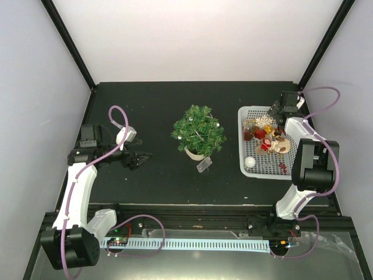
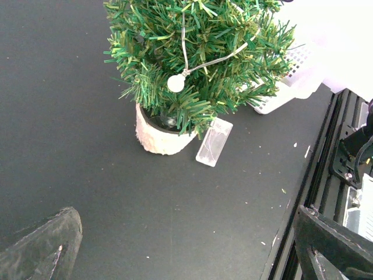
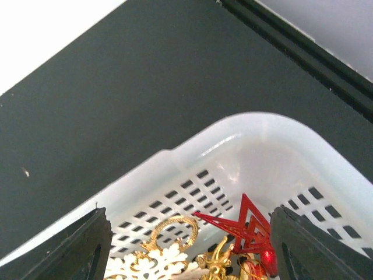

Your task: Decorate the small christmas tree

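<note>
1. The small christmas tree (image 1: pixel 199 135) stands upright in its white pot (image 2: pixel 157 137) at the middle of the dark surface (image 1: pixel 145 111), with a pale tag (image 1: pixel 204 165) just beside the pot.
2. The left gripper (image 1: pixel 141 157): fingers spread wide, empty, well left of the tree. The right gripper (image 3: pixel 187 245): fingers apart, holding nothing, over the far corner of the white basket (image 1: pixel 242 140).
3. Risk: the red star (image 3: pixel 252 228) and gold snowflake (image 3: pixel 152 261) lie tangled — a pinch may lift several pieces, or snag the mesh and drag the basket.
4. Obstruction: the basket wall crowds the fingers' descent.
</note>
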